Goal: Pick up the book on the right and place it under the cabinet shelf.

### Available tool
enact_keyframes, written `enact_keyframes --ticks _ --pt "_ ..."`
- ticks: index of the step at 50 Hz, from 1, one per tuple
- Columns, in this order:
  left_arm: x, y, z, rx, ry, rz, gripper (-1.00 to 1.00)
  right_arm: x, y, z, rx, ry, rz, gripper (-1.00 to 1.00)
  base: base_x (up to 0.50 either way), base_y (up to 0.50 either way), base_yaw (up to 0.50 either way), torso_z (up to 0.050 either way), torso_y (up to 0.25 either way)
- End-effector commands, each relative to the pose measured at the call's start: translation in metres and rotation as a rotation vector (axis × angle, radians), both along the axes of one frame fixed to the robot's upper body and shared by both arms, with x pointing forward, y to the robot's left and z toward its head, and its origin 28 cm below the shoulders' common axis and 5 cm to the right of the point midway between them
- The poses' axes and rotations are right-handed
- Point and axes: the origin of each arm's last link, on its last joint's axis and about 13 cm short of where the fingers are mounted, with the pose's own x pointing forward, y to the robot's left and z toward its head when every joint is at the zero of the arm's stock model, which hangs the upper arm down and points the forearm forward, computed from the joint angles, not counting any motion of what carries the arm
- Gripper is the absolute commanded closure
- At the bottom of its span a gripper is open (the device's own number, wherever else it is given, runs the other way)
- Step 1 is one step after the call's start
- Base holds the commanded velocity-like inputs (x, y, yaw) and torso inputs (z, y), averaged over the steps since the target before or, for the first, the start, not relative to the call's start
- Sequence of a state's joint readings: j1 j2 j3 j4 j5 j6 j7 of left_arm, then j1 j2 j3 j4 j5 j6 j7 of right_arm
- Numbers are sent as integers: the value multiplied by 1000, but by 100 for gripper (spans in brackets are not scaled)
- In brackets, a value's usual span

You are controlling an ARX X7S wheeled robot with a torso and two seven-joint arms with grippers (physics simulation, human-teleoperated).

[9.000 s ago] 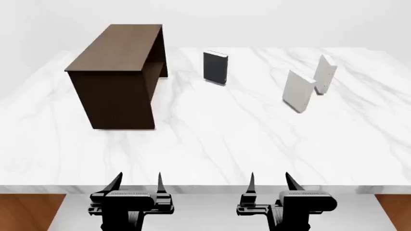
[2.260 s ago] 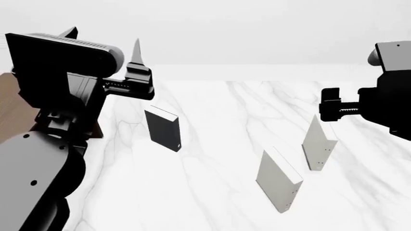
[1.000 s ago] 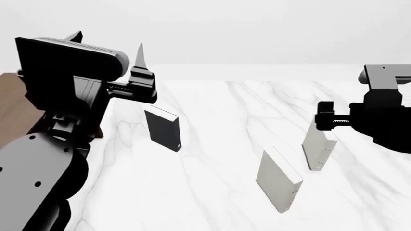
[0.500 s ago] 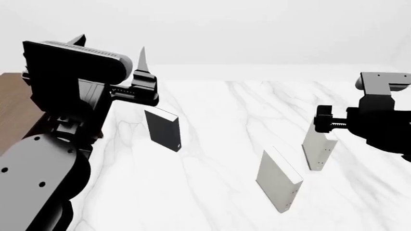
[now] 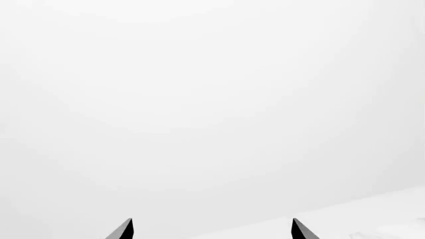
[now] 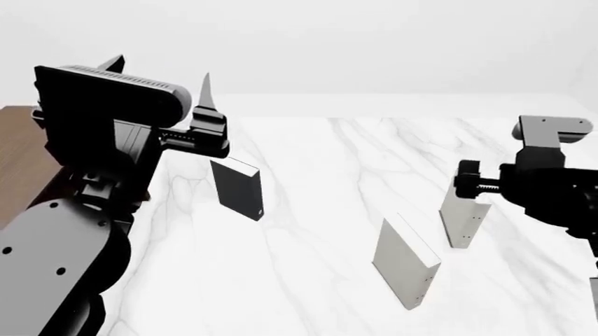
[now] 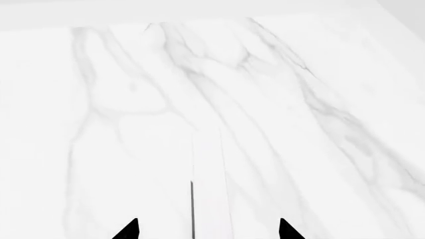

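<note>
Right arm sinks toward the book
The right end effector (image 7: pixel 208 230) has dropped lower over the off-white book (image 6: pixel 463 217), fingers spread astride its top edge; the left arm drifted slightly

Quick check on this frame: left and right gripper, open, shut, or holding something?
Left gripper: open, raised in the air, holding nothing.
Right gripper: open, fingertips astride the top edge of the book, not yet closed on it.

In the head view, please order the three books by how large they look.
1. Grey book, nearest the camera, so its lead is clear.
2. Black book and off-white book: they look alike; the right gripper partly hides the off-white one.
</note>
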State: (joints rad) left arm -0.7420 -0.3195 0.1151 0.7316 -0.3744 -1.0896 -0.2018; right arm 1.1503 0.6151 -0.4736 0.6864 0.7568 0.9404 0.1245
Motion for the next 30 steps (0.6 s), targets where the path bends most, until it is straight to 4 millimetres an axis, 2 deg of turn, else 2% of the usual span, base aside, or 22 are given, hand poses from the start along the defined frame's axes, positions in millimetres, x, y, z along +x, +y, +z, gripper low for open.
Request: enact_keyframes --ticks 1,30 --pt "0 1 -2 -1 4 3 -100 5 0 -9 4 12 -5 -100 0 0 0 0 0" --pt "-1 1 0 4 4 -1 -100 7 -7 -34 6 51 -40 -100 0 0 0 0 0"
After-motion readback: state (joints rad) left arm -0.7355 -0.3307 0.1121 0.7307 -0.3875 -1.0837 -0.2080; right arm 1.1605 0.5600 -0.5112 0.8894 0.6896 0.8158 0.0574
